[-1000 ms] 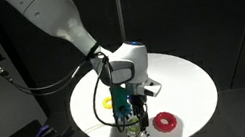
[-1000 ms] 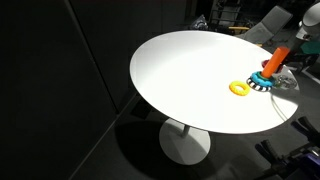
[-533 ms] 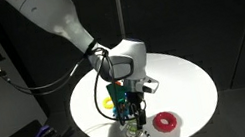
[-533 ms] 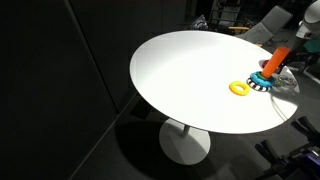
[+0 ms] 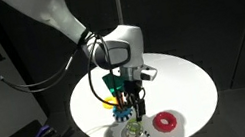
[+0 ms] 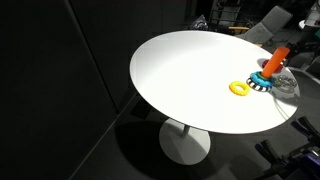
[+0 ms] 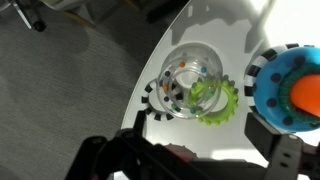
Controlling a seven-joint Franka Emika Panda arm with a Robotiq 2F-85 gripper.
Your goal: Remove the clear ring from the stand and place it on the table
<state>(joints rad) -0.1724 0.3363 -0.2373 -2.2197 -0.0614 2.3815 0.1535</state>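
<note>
The clear ring (image 7: 189,80) lies flat near the table (image 7: 215,30) edge, resting over a white black-spotted toothed ring (image 7: 157,97) and a green toothed ring (image 7: 222,103). It also shows faintly in an exterior view (image 5: 132,131). The stand (image 7: 290,88), an orange peg on a blue base, stands just beside them and shows in both exterior views (image 5: 120,106) (image 6: 272,68). My gripper (image 7: 200,135) hangs open and empty above the clear ring, also seen in an exterior view (image 5: 135,105). It is at the edge of the frame in the view with the dark floor.
A yellow ring (image 6: 240,88) lies on the table (image 6: 180,80) next to the stand. A red ring (image 5: 165,122) lies near the table edge. The rings sit close to the rim, with dark floor beyond. The arm's cables hang over the table's far side.
My gripper has risen straight up from the clear ring, which stays on the table beside the stand. The gripper is still at the edge of the frame of one exterior view.
</note>
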